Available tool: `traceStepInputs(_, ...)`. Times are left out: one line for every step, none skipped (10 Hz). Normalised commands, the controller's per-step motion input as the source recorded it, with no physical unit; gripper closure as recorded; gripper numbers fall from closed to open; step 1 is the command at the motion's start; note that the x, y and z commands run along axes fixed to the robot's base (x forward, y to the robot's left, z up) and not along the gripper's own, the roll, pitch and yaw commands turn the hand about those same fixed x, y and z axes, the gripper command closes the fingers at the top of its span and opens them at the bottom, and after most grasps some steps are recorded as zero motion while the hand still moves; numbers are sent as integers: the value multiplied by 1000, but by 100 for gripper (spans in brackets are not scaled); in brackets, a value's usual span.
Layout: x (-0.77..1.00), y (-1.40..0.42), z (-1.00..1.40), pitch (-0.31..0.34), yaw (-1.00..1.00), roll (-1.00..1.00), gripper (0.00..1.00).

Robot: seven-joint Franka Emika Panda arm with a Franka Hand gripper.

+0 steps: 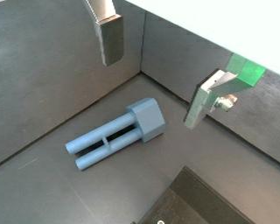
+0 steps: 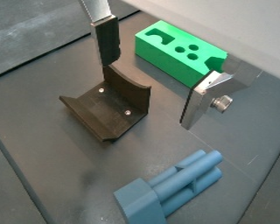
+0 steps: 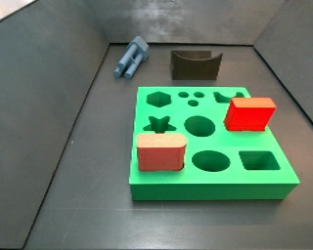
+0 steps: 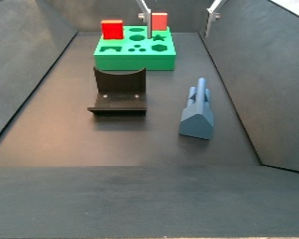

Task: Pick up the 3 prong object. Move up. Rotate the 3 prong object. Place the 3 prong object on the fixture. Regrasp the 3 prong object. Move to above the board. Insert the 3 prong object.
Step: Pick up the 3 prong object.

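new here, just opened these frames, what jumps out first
The bright green board dominates, with a red cube and a salmon-pink block sitting in its holes. Beyond it, the grey-blue 3 prong object lies on the floor beside the dark fixture. The gripper hangs open above them, empty.

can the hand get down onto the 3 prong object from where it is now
Probably yes. The hand hangs open above the floor, and the 3 prong object lies flat there with nothing on it. The fixture stands apart, beside it, so the way down looks free.
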Motion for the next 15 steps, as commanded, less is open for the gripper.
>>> traceStepInputs(-80,0,0,-27,0,0,0)
traceStepInputs(-234,63,-160,-17,0,0,0)
traceStepInputs(-354,177,-229,-24,0,0,0)
traceStepInputs(-346,229,-249,-39,0,0,0)
traceStepInputs(-420,223,-231,-106,-9,-11,0)
traceStepInputs(-363,203,-183,-179,-57,-71,0)
traceStepInputs(-260,226,-214,-250,-106,-113,0)
traceStepInputs(-291,80,-360,-167,-134,59,0)
traceStepInputs(-260,129,-394,-164,-214,33,0)
traceStepInputs(-151,163,-417,-196,-331,0,0)
traceStepInputs(-177,177,-374,-141,-306,1,0)
traceStepInputs(-163,206,-337,-139,-309,0,0)
traceStepInputs(-80,200,-289,-191,-317,-4,0)
traceStepInputs(0,0,-29,10,-17,4,0)
traceStepInputs(0,0,-31,0,0,0,0)
